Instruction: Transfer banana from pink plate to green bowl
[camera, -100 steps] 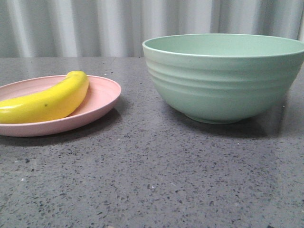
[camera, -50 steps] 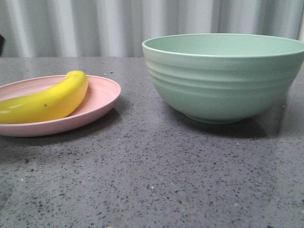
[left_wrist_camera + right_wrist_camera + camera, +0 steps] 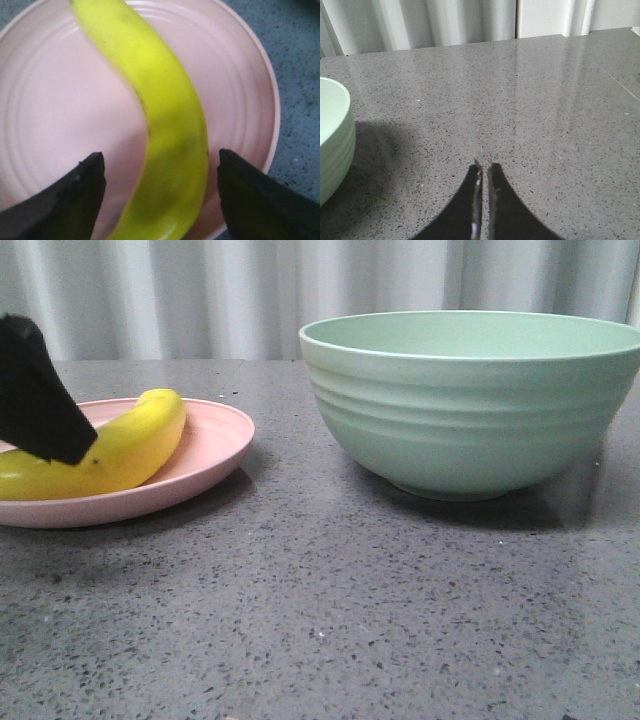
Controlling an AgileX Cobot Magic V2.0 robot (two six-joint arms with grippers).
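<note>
We record a bright yellow banana [image 3: 125, 445], pale pink plate [image 3: 215, 445], mint-green ridged bowl [image 3: 470, 400], black gripper fingers [image 3: 60, 200], and a grey, dark-speckled table [image 3: 330, 610].

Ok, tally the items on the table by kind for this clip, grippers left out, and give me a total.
Bananas: 1, the banana, lying on the plate
Plates: 1, the pink plate
Bowls: 1, the green bowl, standing apart from the plate
Total: 3
</note>
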